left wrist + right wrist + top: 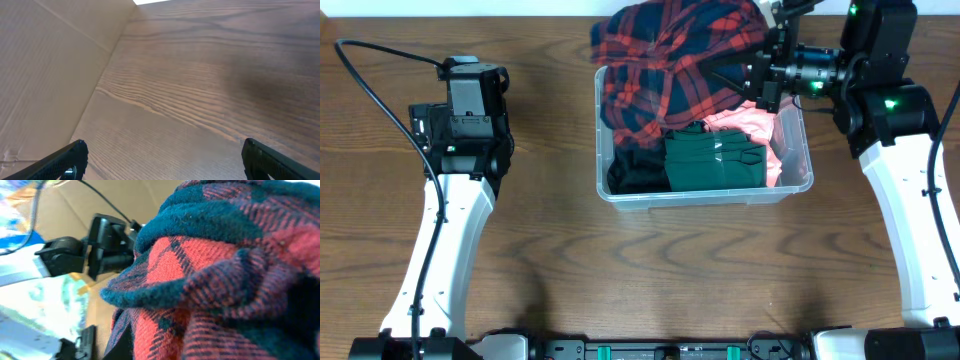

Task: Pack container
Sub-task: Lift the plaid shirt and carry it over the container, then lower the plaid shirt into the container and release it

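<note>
Right pincer [756,72] is clamped on a bunch of the plaid shirt [660,60], above the far right part of the container. Its wrist view is largely filled with red and navy flannel, so the fingers themselves are mostly hidden. Left pincer [162,162] stands wide open and empty, well off to the left over bare wood.

Brown wood-grain surface [550,260] carries everything. Right of centre on it, towards the far side, sits the container [705,197], a clear rectangular bin with a thick rim. The plaid shirt is the biggest piece of cloth; it heaps over the far left of the bin and spills past the far rim. Lower in the bin lie a folded green garment [712,162] near the middle, a black one [632,175] in the near left corner and a pink one [760,122] on the right.

The bin looks stiff and light, with smooth walls likely to slip, so the rim is the sensible hold. The shirt is soft and floppy and will probably need pressing down inside the walls.
</note>
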### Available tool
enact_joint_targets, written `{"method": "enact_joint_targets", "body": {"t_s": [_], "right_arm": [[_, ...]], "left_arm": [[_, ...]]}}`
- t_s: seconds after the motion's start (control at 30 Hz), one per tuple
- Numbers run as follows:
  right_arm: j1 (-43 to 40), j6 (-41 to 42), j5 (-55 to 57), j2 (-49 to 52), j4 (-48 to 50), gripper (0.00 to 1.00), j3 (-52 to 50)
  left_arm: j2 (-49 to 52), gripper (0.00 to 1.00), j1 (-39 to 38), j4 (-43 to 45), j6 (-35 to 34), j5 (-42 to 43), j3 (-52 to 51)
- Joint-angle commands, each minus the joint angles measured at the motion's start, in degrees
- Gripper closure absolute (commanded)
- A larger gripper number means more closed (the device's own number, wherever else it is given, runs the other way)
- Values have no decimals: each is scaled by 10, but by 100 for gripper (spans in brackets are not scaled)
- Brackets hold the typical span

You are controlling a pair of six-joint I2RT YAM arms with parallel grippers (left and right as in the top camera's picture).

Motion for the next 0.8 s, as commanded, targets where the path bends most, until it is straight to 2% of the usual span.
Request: {"method": "enact_joint_targets", "body": {"t_s": [0.0, 0.2, 0.4, 0.77], "right_arm": [[14, -25, 38, 0, 5, 99, -8], [34, -21, 48, 25, 22, 99, -16], [47, 33, 46, 49, 71, 99, -16], [57, 49, 47, 99, 58, 99, -16]], "left_arm": [[3, 2, 2, -2, -1, -5, 10], [3, 2, 2, -2, -1, -5, 10], [3, 2, 2, -2, -1, -5, 10], [3, 2, 2, -2, -1, -5, 10]]}}
